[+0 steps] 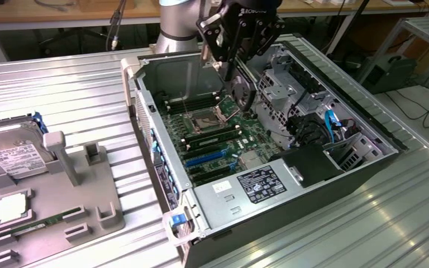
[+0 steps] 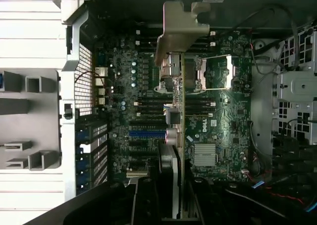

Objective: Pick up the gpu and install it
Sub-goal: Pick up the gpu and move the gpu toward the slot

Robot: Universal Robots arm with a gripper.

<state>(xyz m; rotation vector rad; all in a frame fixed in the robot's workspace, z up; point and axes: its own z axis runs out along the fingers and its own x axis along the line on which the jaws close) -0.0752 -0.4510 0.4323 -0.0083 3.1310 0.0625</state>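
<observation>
The surface (image 1: 58,95) is ribbed bare metal with a dull sheen. The computer case (image 1: 177,75) is matt grey sheet metal. The graphics card (image 2: 181,136) has a silvery metal bracket (image 2: 181,24), smooth and dull. The tray (image 1: 87,195) looks like matt grey plastic.

Place: robotics lab or workshop
Work surface: ribbed metal tabletop (image 1: 65,95)
Stock: open computer case (image 1: 289,223), grey parts fixture (image 1: 73,187)
Far side: wooden benches (image 1: 51,12)
Right: loose cables (image 1: 417,109)

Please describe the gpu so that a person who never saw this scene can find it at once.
Find the open computer case. Above its motherboard, the gripper's fingers hold the gpu, a thin dark card hanging upright. Unlike the fitted parts below, it has a silver bracket at one end.
</observation>
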